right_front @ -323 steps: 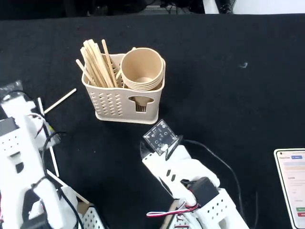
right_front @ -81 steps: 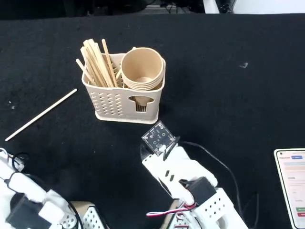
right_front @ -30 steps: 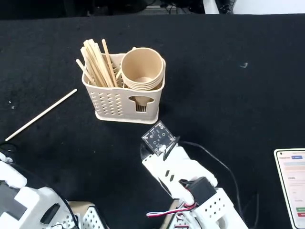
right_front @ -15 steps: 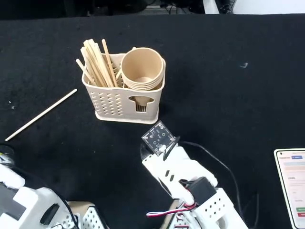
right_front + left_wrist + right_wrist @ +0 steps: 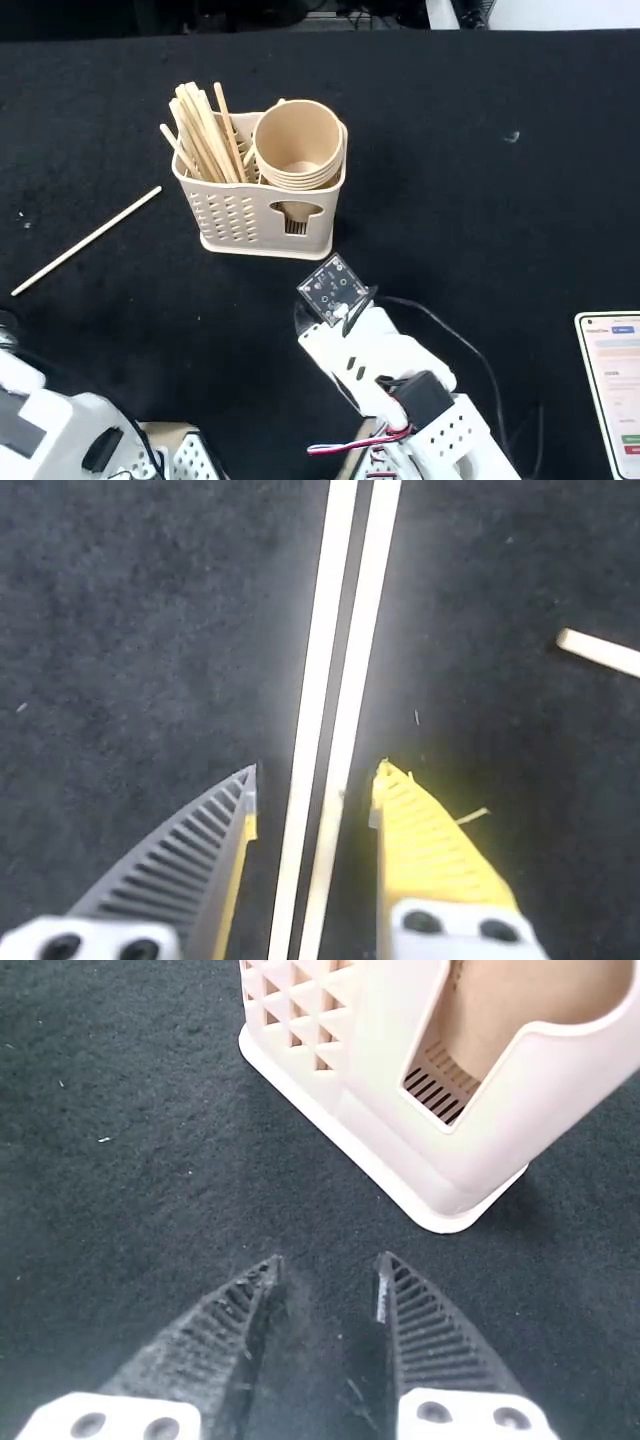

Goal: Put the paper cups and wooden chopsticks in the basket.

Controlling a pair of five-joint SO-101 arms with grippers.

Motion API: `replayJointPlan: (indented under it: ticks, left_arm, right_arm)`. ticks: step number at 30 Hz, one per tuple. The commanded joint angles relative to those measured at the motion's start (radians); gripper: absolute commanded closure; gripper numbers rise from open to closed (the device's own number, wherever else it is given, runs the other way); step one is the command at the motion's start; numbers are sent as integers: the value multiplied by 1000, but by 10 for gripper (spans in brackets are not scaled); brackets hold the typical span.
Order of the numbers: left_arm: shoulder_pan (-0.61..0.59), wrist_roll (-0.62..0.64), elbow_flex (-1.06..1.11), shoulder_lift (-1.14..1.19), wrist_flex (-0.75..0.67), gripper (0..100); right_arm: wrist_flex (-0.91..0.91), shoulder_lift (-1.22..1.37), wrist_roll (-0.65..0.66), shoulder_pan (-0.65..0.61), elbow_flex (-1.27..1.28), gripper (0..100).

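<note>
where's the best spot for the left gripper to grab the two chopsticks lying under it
Across both shafts, coming from straight above. The two chopsticks lie flat and parallel on the black cloth, running lengthwise between the open fingers of the left gripper, so closing crosswise should press them together.

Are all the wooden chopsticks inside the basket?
No, a loose chopstick lies on the black table, apart from the basket.

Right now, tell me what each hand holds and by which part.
Nothing is held. The left hand is open astride two chopsticks, not clamping them; the right hand is open and empty before the basket.
</note>
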Motion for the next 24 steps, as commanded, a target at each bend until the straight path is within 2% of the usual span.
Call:
replayJointPlan:
  ticks: [1,4,9,19,24]
  left_arm:
    - [10,0,5,49,-92,809]
    - [7,0,-5,84,-74,836]
    - [16,-6,-62,84,31,975]
    - [15,0,-114,69,91,970]
    - [13,0,-114,-92,209,970]
  right_arm:
    - [-20,-16,8,-14,-8,850]
    - [-20,-16,8,-14,-7,850]
    - [-20,-16,8,-14,-7,850]
    - [-20,-16,8,-14,-7,850]
    - [-20,-16,9,-14,-7,850]
